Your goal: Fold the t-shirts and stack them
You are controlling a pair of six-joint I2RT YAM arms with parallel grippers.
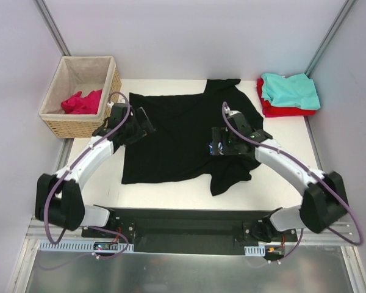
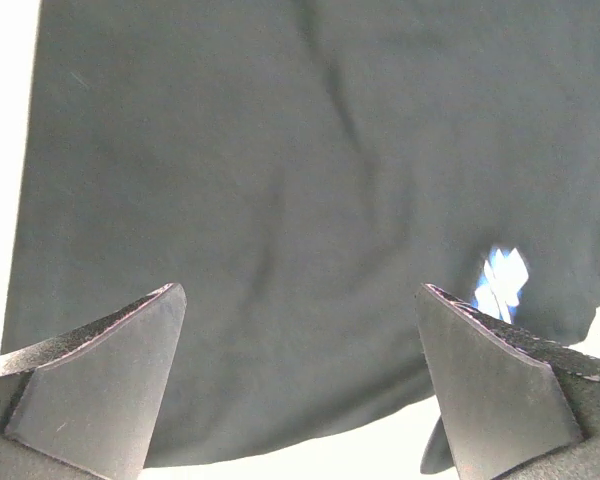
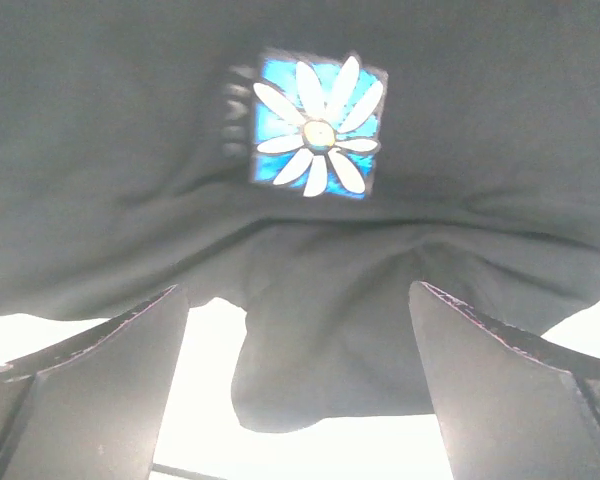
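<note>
Black t-shirt point(image 1: 171, 137) lies spread flat under my left gripper point(image 2: 298, 290) and bunched at its sleeve point(image 3: 310, 390) under my right gripper point(image 3: 298, 290), both pincers wide apart and empty, so I'd smooth that sleeve before pinching edges to fold.

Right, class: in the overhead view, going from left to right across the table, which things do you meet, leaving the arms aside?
wicker basket with the pink t-shirt inside → black t-shirt spread out → teal t-shirt lying on the red t-shirt
</note>
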